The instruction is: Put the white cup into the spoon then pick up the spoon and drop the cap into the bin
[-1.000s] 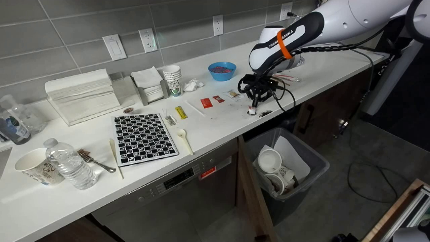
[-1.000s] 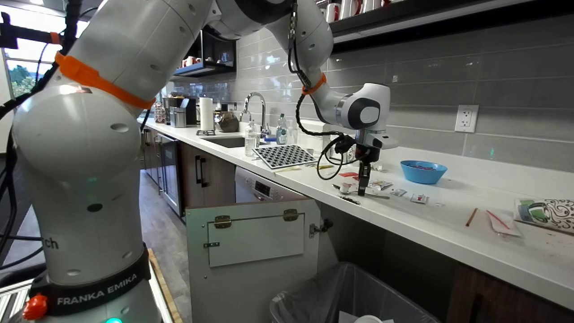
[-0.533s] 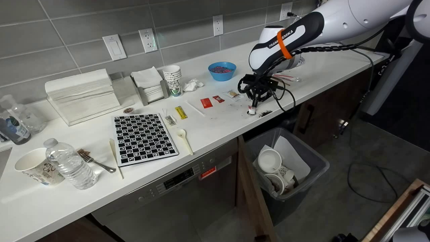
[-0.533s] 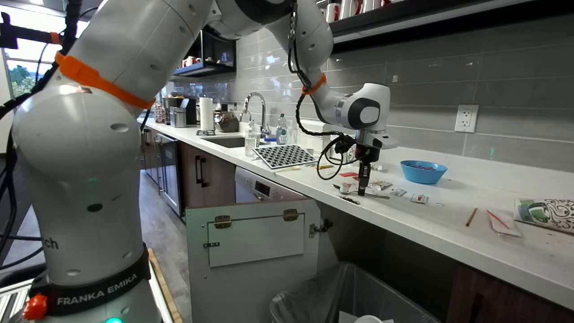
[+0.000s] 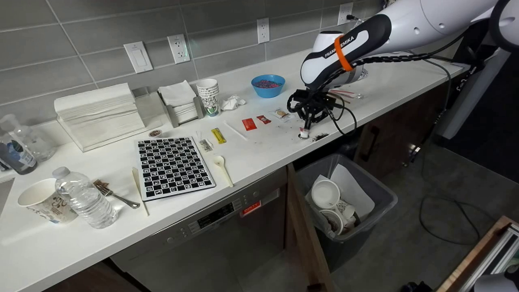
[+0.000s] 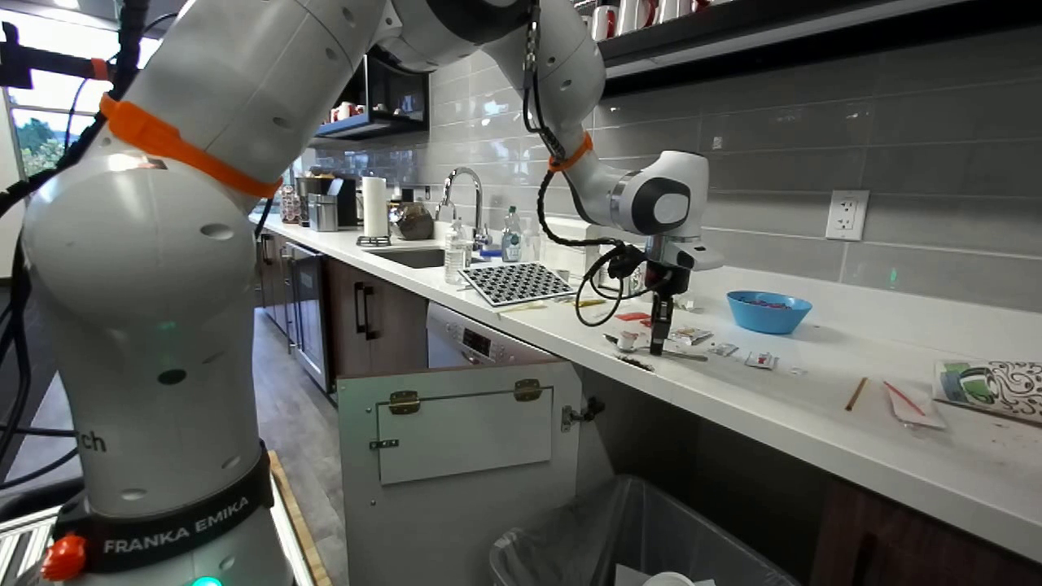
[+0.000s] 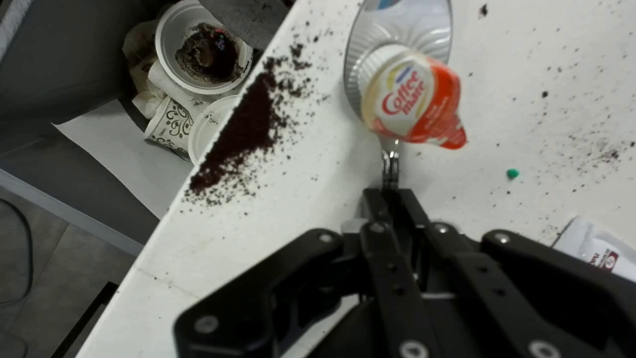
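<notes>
The black two-finger gripper (image 7: 391, 193) holds, jaws narrow, the handle of the shiny silver-coloured spoon (image 7: 397, 27). Just ahead of the gripper, the small white cup (image 7: 410, 94) (red-and-white lid marked "Coffee mate") sits in the spoon's bowl. Dark-brown grounds (image 7: 251, 122) lie between the spoon and the edge of the white countertop (image 7: 278, 219). Past that edge, lower, stands the square dark-grey bin (image 5: 357, 243).
</notes>
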Controlling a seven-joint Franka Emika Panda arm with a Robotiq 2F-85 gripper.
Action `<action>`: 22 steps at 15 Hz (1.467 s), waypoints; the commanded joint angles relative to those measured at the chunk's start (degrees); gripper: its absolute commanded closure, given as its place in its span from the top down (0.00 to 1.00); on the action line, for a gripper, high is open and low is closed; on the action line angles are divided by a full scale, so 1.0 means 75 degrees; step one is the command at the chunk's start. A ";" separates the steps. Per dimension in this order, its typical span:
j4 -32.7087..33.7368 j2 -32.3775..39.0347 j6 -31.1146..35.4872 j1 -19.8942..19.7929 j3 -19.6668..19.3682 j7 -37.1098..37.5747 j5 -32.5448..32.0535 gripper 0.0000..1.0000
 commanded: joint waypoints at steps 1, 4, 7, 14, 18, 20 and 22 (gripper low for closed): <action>-0.0141 -0.0147 -0.0073 -0.0074 0.0031 -0.0088 0.0107 0.03; -0.0251 -0.0252 -0.0056 -0.0096 -0.0013 -0.0100 0.0074 0.03; -0.0398 -0.0442 -0.0021 -0.0131 -0.0029 -0.0200 0.0053 0.03; -0.1172 -0.1367 -0.0042 0.0011 -0.0099 0.0009 -0.0121 0.03; -0.1846 -0.2076 0.0061 0.0153 -0.0043 0.0162 -0.0213 0.03; -0.2193 -0.2408 0.0041 0.0226 0.0012 0.0337 -0.0273 0.03; -0.2606 -0.2746 0.0078 0.0344 0.0049 0.0760 -0.0415 0.03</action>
